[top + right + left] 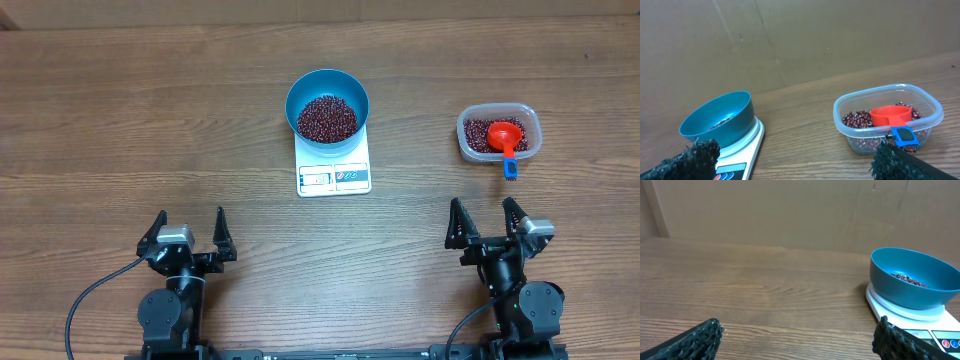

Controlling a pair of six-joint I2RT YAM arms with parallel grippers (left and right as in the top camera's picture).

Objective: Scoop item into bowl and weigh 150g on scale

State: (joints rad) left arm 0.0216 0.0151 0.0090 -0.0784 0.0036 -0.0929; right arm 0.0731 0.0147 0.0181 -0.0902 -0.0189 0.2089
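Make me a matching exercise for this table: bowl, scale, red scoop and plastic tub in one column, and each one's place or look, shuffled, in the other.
1 bowl
2 scale
3 scoop
4 tub

A under the bowl
B resting in the tub
C clear plastic
D blue, holding beans

Pairs: 1-D, 2-A, 3-B, 4-C

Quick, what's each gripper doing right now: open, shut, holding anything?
Left black two-finger gripper: open, holding nothing.
Right black two-finger gripper: open, holding nothing.
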